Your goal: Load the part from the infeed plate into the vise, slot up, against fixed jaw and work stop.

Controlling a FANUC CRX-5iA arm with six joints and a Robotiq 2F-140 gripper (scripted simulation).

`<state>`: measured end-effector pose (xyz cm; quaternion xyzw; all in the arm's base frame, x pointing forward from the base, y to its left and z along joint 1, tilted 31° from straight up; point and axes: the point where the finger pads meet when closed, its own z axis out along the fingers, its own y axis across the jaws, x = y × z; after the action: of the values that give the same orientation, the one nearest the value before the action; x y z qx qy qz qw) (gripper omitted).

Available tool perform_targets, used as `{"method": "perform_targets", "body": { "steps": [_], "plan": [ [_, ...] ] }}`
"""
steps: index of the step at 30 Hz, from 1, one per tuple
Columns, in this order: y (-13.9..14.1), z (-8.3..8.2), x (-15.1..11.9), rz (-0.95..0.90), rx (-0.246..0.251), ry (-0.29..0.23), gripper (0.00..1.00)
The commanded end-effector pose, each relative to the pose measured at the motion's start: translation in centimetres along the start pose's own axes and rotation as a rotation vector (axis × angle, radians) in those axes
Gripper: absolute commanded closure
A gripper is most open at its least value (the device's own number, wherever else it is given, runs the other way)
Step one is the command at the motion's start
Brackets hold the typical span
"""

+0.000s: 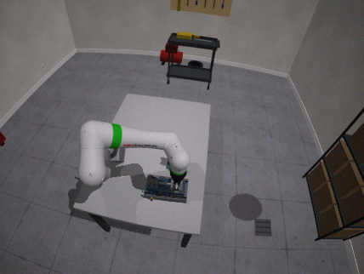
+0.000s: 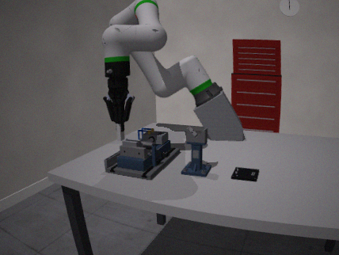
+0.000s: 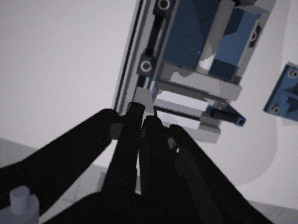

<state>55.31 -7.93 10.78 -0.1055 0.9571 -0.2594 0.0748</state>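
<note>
My gripper (image 1: pixel 176 185) (image 2: pixel 120 135) (image 3: pixel 140 99) is shut and empty. It points down, its tips low beside the vise end opposite the work stop (image 3: pixel 223 115). Whether they touch anything I cannot tell. The vise (image 1: pixel 167 189) stands open. A pale block, seemingly the part (image 3: pixel 181 100), lies lengthwise between the rod-side jaw (image 3: pixel 200 81) and the fixed jaw (image 3: pixel 206 134) (image 2: pixel 135 151). A dark line runs along it, possibly the slot; its exact seating and any small gaps are unclear. The infeed plate (image 2: pixel 245 176) is black and holds no block.
The V-block (image 2: pixel 196 136) stands on a blue pedestal between the vise and the infeed plate and shows no block in it. The pedestal's foot (image 3: pixel 290 90) shows right of the vise. A blue bracket (image 2: pixel 154 155) rises at the vise's far end. Grey rails edge its base.
</note>
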Motion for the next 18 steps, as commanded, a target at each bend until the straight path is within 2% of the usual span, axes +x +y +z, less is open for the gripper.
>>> {"method": "perform_targets", "body": {
  "steps": [1, 18],
  "plan": [
    [0.00, 0.05, -0.02, 0.000, 0.000, 0.000, 1.00],
    [0.00, 0.34, -0.02, 0.000, 0.000, 0.000, 1.00]
  ]
}}
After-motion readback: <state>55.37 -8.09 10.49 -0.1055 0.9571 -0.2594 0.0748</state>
